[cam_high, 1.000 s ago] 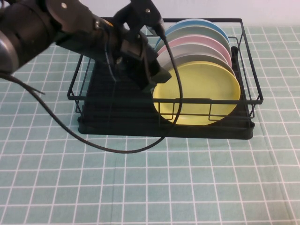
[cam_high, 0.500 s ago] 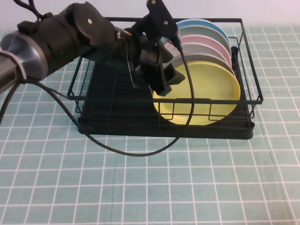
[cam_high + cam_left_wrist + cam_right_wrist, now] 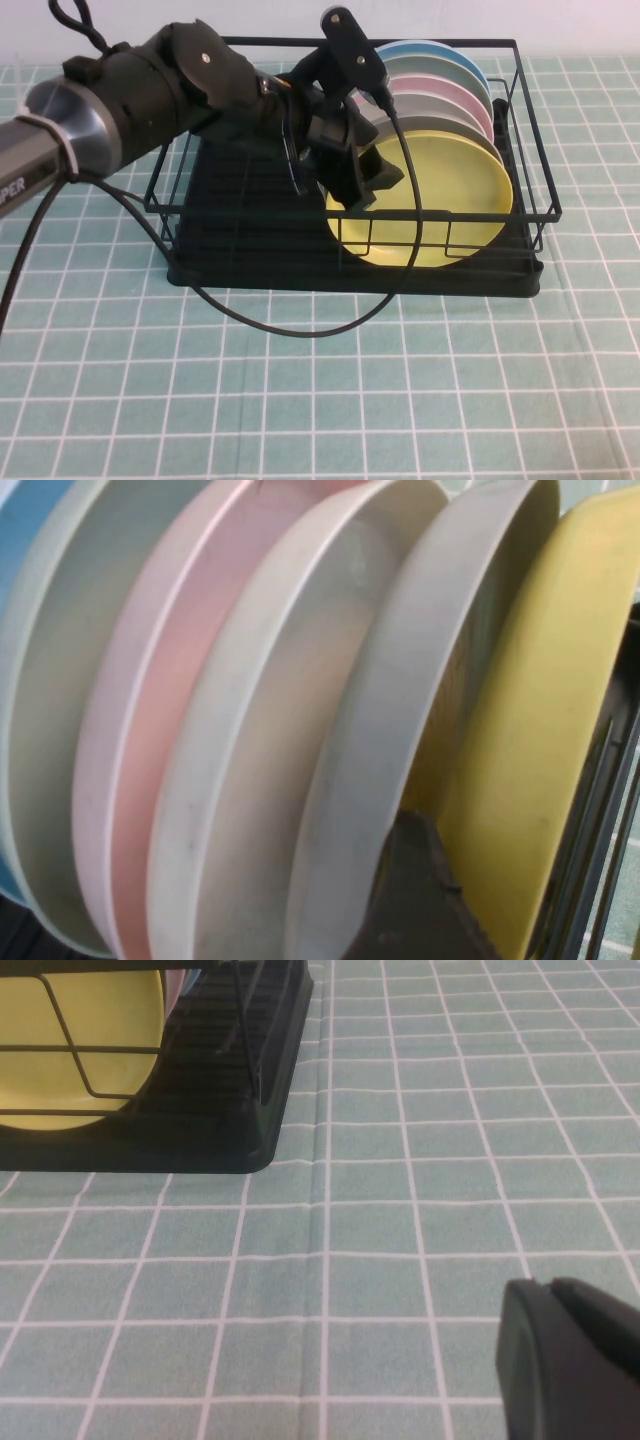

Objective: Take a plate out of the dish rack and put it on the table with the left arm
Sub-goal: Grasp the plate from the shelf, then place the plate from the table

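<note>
A: Left hand was open, straddling the yellow plate's edge in the dish rack.
B: Risk: snagging the grey plate. Right hand low over desk, can't tell.

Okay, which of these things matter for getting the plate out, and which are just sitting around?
Part of the job:
yellow plate, front of the stack
dish rack
table
left gripper, open at the yellow plate's edge

Just there:
grey, pink and blue plates behind it
right gripper, low over the table beside the rack
</note>
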Motion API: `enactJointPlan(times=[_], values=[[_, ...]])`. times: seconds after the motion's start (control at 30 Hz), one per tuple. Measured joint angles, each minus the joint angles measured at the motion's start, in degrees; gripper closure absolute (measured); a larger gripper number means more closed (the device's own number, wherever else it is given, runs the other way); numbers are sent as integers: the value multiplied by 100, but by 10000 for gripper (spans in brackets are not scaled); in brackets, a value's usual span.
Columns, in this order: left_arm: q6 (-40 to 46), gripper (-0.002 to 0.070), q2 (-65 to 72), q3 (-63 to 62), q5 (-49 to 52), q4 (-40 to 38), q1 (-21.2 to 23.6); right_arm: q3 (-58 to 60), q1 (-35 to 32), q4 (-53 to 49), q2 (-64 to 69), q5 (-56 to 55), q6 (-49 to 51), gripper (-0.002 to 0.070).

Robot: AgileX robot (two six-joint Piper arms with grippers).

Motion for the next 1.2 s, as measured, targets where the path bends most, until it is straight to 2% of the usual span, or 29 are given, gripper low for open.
enactJointPlan(times=[0.17, 0.23, 0.3, 0.4, 0.43, 0.63, 0.8, 0.9, 1.0, 1.2], values=[[105, 258, 128, 0, -47, -154, -13, 0, 0, 0, 0, 0, 0, 694], [116, 295, 201, 0, -114, -250, -13, 0, 0, 0, 0, 0, 0, 694], [116, 384, 256, 0, -173, -274, -13, 0, 0, 0, 0, 0, 0, 694], [146, 558, 281, 0, -312, -280, -13, 0, 0, 0, 0, 0, 0, 694], [188, 589, 281, -13, -398, -257, -13, 0, 0, 0, 0, 0, 0, 694], [237, 599, 177, -315, -255, -138, -24, 0, 0, 0, 0, 0, 0, 694], [-45, 602, -303, -594, 38, 325, -24, 0, 0, 0, 0, 0, 0, 694], [-760, 602, -796, -640, 224, 726, -24, 0, 0, 0, 0, 0, 0, 694], [-1868, 602, -1245, -673, 778, 1104, 0, 0, 0, 0, 0, 0, 0, 694], [-3367, 603, -1771, -671, 2438, 1059, 301, 0, 0, 0, 0, 0, 0, 694]])
